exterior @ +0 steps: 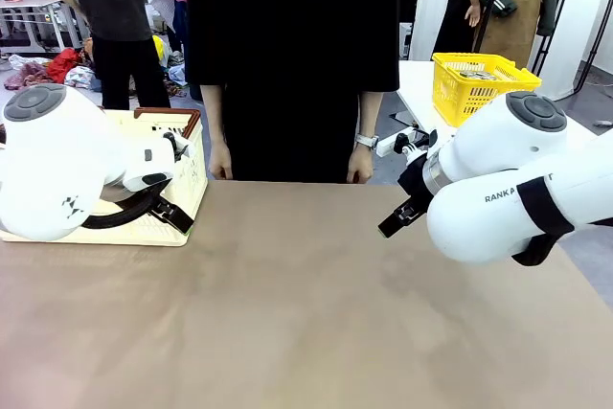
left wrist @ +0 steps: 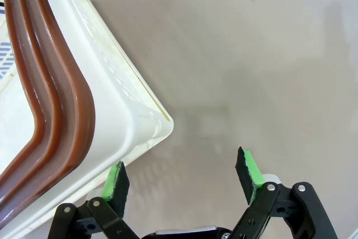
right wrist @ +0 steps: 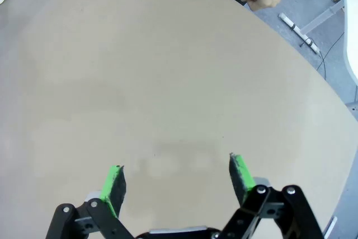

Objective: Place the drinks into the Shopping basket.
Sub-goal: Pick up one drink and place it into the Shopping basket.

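Since left pincer (left wrist: 182, 174) and right pincer (right wrist: 176, 172) both gape wide, empty, next probably: stay open and empty, clearing brown-rimmed cream-white slotted plastic basket (left wrist: 126, 116), frame left.

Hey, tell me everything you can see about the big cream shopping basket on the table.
The shopping basket is cream-white plastic, boxy with rounded corners and small slots in its walls. Brown handles lie along its top edge. It stands upright on the brown table at the robot's left, near the far edge. The left arm hides much of it in the front view. The open left gripper hangs beside one corner; whether a pad touches the wall is unclear.
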Controlling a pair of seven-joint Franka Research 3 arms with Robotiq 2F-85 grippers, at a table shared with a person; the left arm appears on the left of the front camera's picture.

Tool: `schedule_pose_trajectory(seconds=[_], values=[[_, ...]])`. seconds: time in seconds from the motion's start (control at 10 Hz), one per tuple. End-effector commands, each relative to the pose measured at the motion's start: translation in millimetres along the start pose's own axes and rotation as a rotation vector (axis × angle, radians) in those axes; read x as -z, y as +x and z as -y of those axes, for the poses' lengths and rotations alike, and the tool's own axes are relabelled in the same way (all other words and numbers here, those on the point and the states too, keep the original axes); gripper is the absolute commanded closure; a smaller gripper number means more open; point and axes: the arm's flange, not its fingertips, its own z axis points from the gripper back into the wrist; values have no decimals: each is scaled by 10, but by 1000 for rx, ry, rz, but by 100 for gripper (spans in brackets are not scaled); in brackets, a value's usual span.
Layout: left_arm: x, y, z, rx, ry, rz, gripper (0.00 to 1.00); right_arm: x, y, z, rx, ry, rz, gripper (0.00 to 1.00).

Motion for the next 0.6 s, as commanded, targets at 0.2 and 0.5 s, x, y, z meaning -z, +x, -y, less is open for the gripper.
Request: schedule_pose_trajectory(seconds=[0.2, 0.5], values=[[-8, 7, -12, -2, 2, 3, 0, 0, 0, 1, 0, 0, 0, 0], [-8, 7, -12, -2, 2, 3, 0, 0, 0, 1, 0, 0, 0, 0]])
